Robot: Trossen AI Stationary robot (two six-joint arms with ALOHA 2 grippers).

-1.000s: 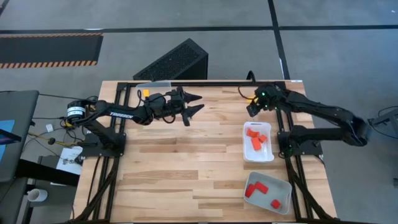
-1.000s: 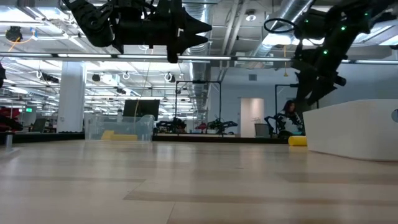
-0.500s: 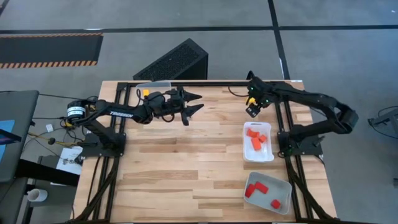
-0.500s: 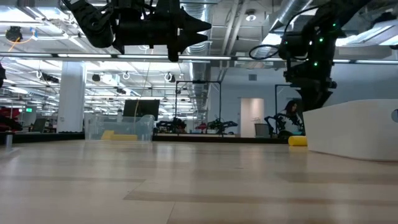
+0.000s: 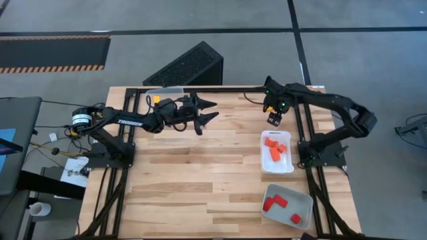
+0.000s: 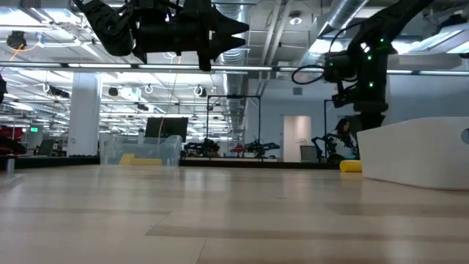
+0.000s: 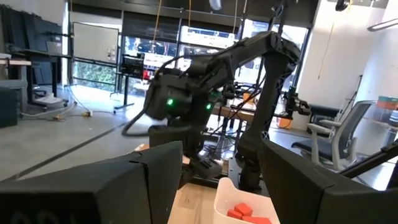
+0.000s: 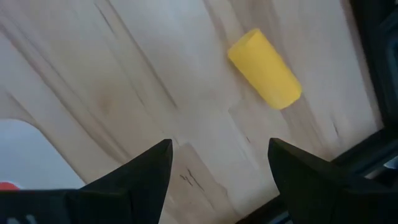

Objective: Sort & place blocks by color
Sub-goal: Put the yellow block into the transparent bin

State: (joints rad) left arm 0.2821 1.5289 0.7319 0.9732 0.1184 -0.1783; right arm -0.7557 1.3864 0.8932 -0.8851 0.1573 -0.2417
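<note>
A yellow block point(image 8: 264, 68) lies on the bare wood at the far right of the table; the low view shows it too point(image 6: 350, 166). My right gripper point(image 8: 217, 168) hangs open above the table beside it, pointing down point(image 5: 273, 119). Nothing is between its fingers. Orange blocks point(image 5: 275, 150) lie in a white tray point(image 5: 265, 165). Red blocks point(image 5: 275, 202) lie in a second tray point(image 5: 305, 200) near the front right. My left gripper point(image 5: 209, 112) hovers open and level high over the far left-centre, with nothing in it point(image 7: 221, 180).
A clear tray point(image 5: 167, 90) stands at the far left edge, with a small yellow-orange block point(image 5: 155, 100) at it. A black slatted box point(image 5: 187, 63) lies on the floor beyond the table. The table's middle and near left are bare wood.
My right gripper has swung a little toward the table's left, sunk slightly, rolled, and tipped to point down over the spot by the yellow block. It has stayed open.
</note>
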